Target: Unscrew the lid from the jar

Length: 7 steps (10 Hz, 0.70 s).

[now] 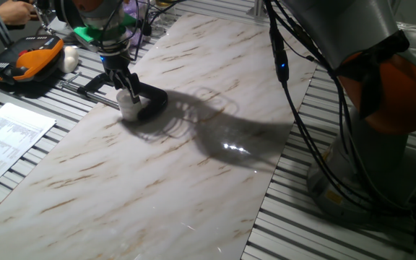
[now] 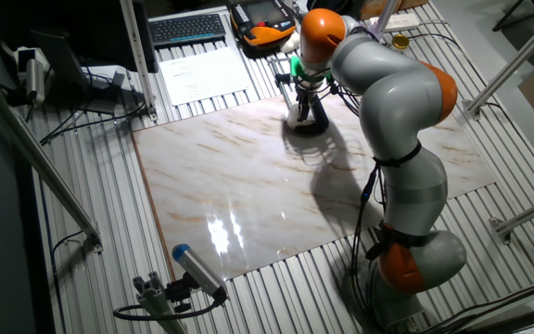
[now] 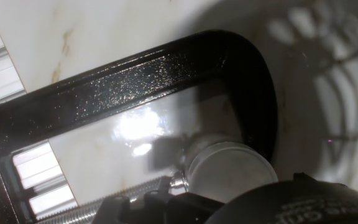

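Observation:
The jar point(image 1: 130, 110) is a small white cylinder near the far left edge of the marble slab point(image 1: 157, 188), held inside a black C-clamp point(image 1: 154, 101). My gripper point(image 1: 130, 94) comes straight down on its top, dark fingers wide open, not gripping the lid, which is hidden there. In the hand view the round whitish lid point(image 3: 229, 165) sits against the clamp's bow point(image 3: 135, 81), with its lower edge hidden under a blurred dark part of my hand. The other fixed view shows the gripper point(image 2: 301, 107) over the jar point(image 2: 298, 119), too small for detail.
An orange-and-black pendant point(image 1: 24, 61) and a white rounded lump point(image 1: 71, 58) lie beyond the slab's left edge. A printed sheet point(image 1: 9, 137) rests on the slatted table. The arm's base and cables point(image 1: 381, 108) stand at the right. A keyboard point(image 2: 188, 28) lies farther back.

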Each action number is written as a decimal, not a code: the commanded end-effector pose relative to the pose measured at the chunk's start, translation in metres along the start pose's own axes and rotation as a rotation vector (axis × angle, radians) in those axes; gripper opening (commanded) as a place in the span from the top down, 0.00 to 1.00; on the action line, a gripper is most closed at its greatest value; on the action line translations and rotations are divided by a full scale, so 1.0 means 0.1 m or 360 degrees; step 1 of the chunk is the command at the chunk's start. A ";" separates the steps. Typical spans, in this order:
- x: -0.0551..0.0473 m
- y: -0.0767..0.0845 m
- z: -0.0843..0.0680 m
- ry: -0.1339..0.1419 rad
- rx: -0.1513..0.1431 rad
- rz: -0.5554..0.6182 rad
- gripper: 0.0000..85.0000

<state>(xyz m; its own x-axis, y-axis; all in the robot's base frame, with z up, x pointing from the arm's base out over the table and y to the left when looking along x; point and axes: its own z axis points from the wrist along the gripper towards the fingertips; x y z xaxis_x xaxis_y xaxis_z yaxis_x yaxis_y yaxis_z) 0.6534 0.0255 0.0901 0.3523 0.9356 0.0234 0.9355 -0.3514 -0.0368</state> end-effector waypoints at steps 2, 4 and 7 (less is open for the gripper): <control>0.00 0.00 0.00 0.0004 0.0002 -0.0003 0.00; 0.00 0.00 0.00 -0.0010 0.0019 -0.0010 0.00; 0.00 0.00 -0.02 -0.0002 0.0007 -0.0020 0.00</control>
<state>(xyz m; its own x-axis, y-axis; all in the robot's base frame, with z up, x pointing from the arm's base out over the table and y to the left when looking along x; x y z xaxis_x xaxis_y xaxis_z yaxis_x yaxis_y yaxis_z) 0.6530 0.0253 0.0923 0.3405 0.9400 0.0236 0.9398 -0.3395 -0.0391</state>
